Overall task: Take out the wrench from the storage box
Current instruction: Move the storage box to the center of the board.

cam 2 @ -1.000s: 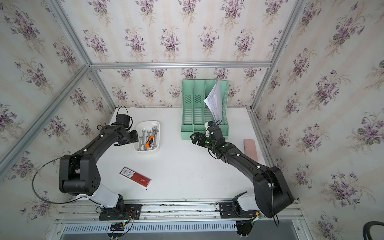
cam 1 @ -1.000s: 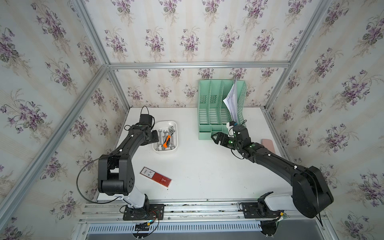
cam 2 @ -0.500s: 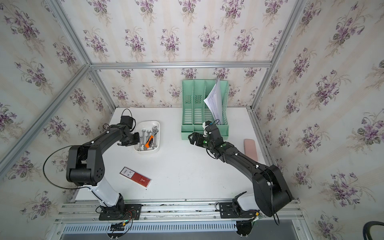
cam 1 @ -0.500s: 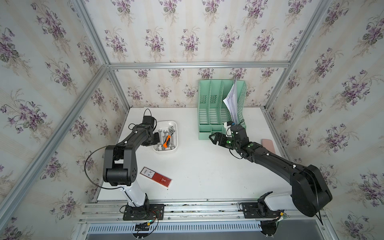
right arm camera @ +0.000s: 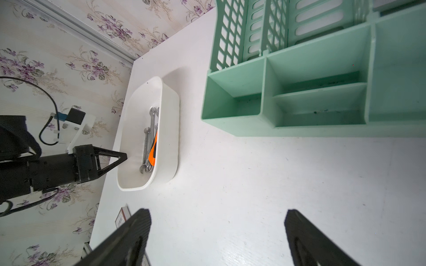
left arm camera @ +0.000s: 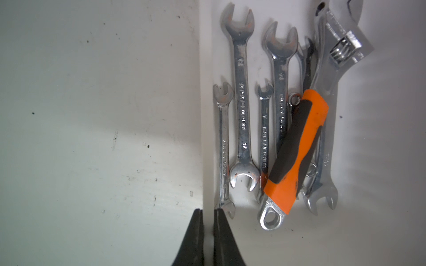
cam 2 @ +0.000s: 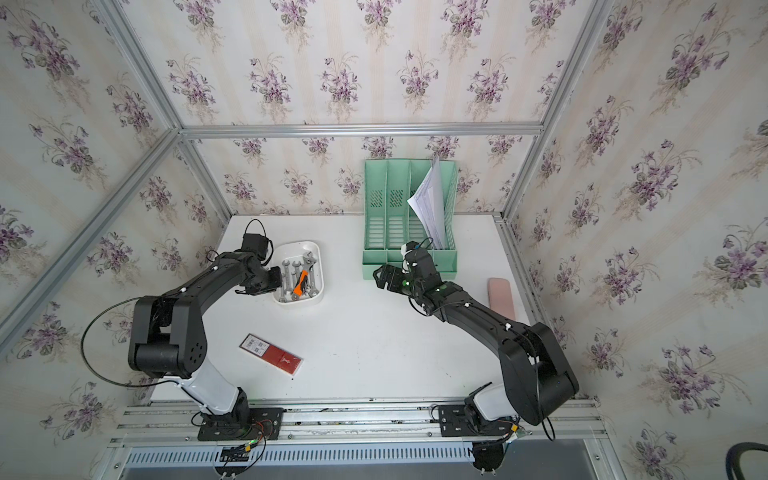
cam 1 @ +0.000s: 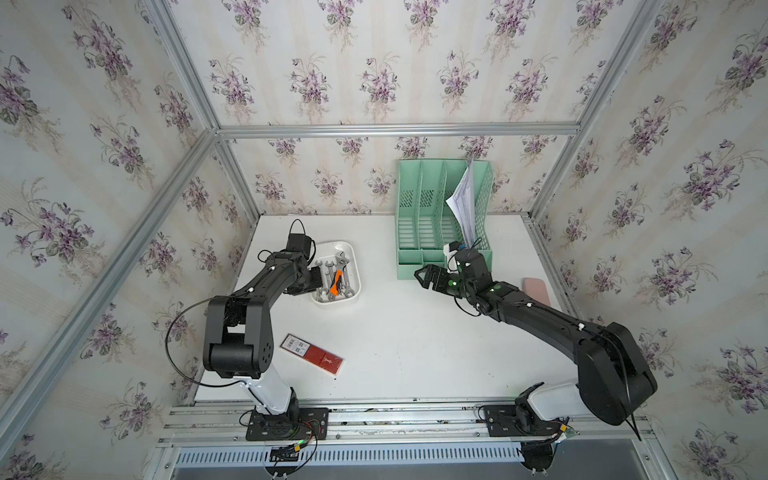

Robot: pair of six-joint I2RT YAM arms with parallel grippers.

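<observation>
NOTHING OUT YET: every wrench lies in the box (cam 1: pixel 332 302), a white tray near the table's left edge. The left gripper (left arm camera: pixel 208 210) is clamped on the box's long wall on its own side, one finger outside and one inside. The right gripper (right arm camera: pixel 216 214) hangs empty over bare table in front of the green organizer (cam 1: pixel 419 224), its fingers spread wide and turned toward the box. By the look of it, the left arm is moving the box by its wall toward the right arm. The approach, the grasp and the lift are all left to do.

The left wrist view gives what the top views cannot: the rim sandwiched between the black fingers (left arm camera: pixel 196 230), and the heap itself. An orange-handled wrench (left arm camera: pixel 299 142) lies slantwise over a row of plain spanners (left arm camera: pixel 242 103), the thinnest of them right against the pinched wall. The right wrist view shows the box from the side, its wall's depth plain, with the left gripper meeting the rim. Only the top views take in both arms together, well apart, and a red card (cam 1: pixel 311 354) on the table nearer the arms' bases.
</observation>
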